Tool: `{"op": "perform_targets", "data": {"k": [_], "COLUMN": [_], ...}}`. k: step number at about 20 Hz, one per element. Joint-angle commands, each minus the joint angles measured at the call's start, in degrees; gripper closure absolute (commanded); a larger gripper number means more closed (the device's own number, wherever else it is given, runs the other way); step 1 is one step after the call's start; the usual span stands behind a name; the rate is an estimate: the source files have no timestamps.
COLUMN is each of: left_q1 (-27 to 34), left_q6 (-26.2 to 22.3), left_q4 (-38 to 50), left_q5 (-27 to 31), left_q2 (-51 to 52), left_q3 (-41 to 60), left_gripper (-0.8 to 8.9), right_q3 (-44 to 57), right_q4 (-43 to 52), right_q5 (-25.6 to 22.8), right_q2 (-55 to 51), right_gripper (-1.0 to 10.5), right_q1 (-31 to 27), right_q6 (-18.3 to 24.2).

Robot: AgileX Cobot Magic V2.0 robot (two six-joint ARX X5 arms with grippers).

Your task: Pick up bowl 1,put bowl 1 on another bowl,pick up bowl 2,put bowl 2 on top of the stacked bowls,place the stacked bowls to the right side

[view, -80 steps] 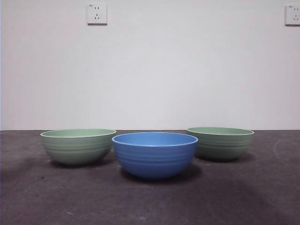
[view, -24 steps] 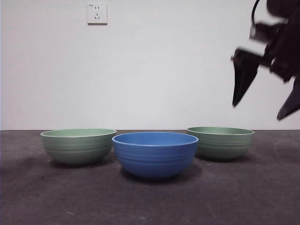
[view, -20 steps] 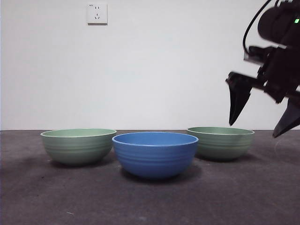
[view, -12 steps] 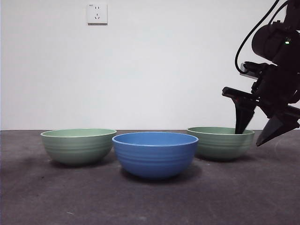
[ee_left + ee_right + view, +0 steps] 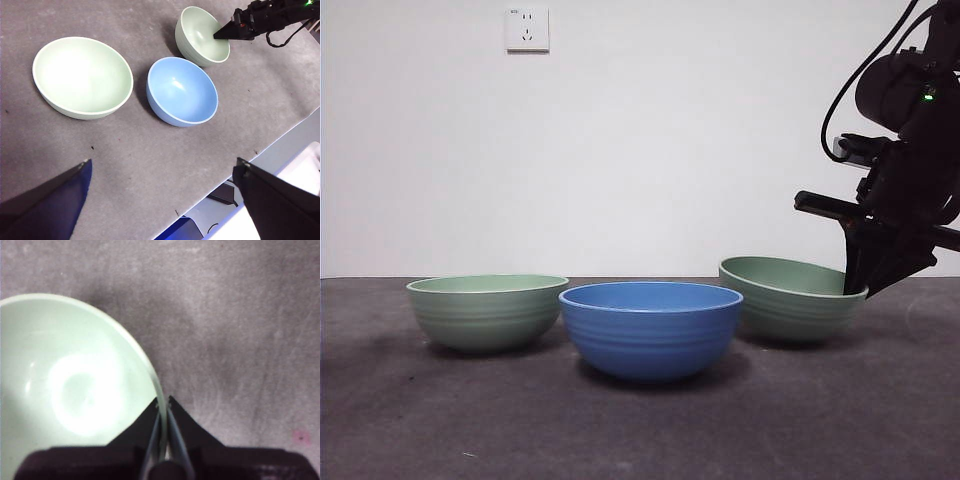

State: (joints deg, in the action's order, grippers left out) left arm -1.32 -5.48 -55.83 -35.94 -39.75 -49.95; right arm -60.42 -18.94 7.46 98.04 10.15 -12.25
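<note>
In the front view three bowls sit on the dark table (image 5: 640,430): a green bowl (image 5: 487,311) at left, the blue bowl (image 5: 650,328) in the middle and nearest, and bowl 1 (image 5: 788,299) at right, tilted so that its right rim dips. The right gripper (image 5: 860,285) comes in from the upper right and meets that right rim. A socket (image 5: 527,29) is on the far wall. In the left wrist view the left gripper (image 5: 162,187) hangs high over the table with its jaws spread wide and holding nothing; below it lie the green bowl (image 5: 82,76), the blue bowl (image 5: 182,91) and bowl 1 (image 5: 201,35), all apart from one another, with the right gripper's black tip (image 5: 227,34) at bowl 1's rim. In the right wrist view the right gripper (image 5: 163,412) is clenched on bowl 1's (image 5: 70,385) pale rim, one jaw inside and one outside the wall.
</note>
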Motion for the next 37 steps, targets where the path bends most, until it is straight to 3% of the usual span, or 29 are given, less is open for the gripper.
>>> {"op": "perform_targets", "data": {"k": [1, 4, 9, 14, 17, 20, 28, 31, 37], "left_q1": [-0.22, -0.22, -0.22, -0.22, -0.22, -0.22, -0.22, -0.22, -1.42], "left_q6": [-0.13, -0.13, -0.15, -0.15, -0.15, -0.15, -0.15, -0.15, -0.09], "left_q4": [0.04, 0.11, 0.07, -0.04, -0.20, -0.22, 1.20, 2.75, 9.46], "left_q5": [0.13, 0.33, 1.62, 1.55, 1.46, 1.46, 3.43, 3.41, 5.51], "left_q2": [0.13, 0.13, 0.13, 0.13, 0.13, 0.13, -2.25, -6.08, -14.62], "left_q3": [-0.13, -0.13, -0.13, -0.13, -0.13, -0.13, -0.13, -0.13, -0.13], "left_gripper": [3.38, 3.38, 3.38, 3.38, 3.38, 3.38, 3.38, 3.38, 3.38], "right_q3": [-0.66, -0.85, -0.85, -0.85, -0.85, -0.85, -0.83, -0.83, -0.87], "right_q4": [0.20, -1.36, -7.28, -8.20, -8.11, -8.13, -8.17, -8.20, -8.81], "right_q5": [0.15, 2.95, 3.02, -1.95, -2.12, -4.59, -4.35, -4.24, -4.46], "right_q2": [-3.87, -9.99, -14.95, -12.52, -9.64, -6.56, -4.07, -4.07, -7.65], "right_gripper": [9.6, 9.6, 9.6, 9.6, 9.6, 9.6, 9.3, 7.2, 7.2], "right_q1": [0.35, 2.16, 9.68, 18.38, 21.18, 22.34, 23.43, 24.52, 25.57], "right_q6": [-0.35, -0.33, 0.83, 1.40, 1.44, 1.79, 1.79, 1.81, 1.79]}}
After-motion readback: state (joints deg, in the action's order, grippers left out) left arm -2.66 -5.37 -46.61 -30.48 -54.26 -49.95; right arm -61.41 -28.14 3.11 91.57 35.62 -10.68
